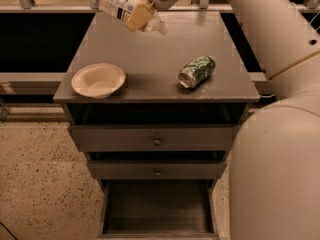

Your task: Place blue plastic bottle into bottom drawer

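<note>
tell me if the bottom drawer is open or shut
Open: the bottom drawer is pulled out, dark inside showing. The gripper holds the blue plastic bottle above the table.
</note>
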You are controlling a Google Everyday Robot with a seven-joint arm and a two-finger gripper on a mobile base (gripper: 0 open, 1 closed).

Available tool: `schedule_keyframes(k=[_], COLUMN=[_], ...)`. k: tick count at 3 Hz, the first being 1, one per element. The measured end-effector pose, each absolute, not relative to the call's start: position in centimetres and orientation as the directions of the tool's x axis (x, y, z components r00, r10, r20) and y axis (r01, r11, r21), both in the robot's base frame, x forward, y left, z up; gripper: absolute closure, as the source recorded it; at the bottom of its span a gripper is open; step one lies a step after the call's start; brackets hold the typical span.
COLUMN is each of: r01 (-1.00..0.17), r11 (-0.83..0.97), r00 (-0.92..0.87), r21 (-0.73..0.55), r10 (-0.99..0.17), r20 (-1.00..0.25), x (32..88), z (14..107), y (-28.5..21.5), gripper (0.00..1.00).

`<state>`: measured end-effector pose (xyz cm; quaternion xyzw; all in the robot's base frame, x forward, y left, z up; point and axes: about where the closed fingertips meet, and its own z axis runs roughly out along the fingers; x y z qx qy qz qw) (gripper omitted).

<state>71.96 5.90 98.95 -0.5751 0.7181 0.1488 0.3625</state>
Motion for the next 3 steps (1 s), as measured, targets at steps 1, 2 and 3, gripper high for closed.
schedule_keyframes(k=[1, 2, 3], r01=[-0.934, -0.909, -0.894], r11=[0.160, 0.029, -0.019], r00=[0.102, 0.240, 0.290], r21=[-0.318, -0.415, -0.447], r10=[-0.735, -0.777, -0.785], r20=[-0.671, -0.581, -0.547], x=[67.3, 60.4, 55.1], z=[103.7, 104.9, 104.1], y=[1.9, -2.5, -3.2], gripper=[1.00, 1.00, 1.00])
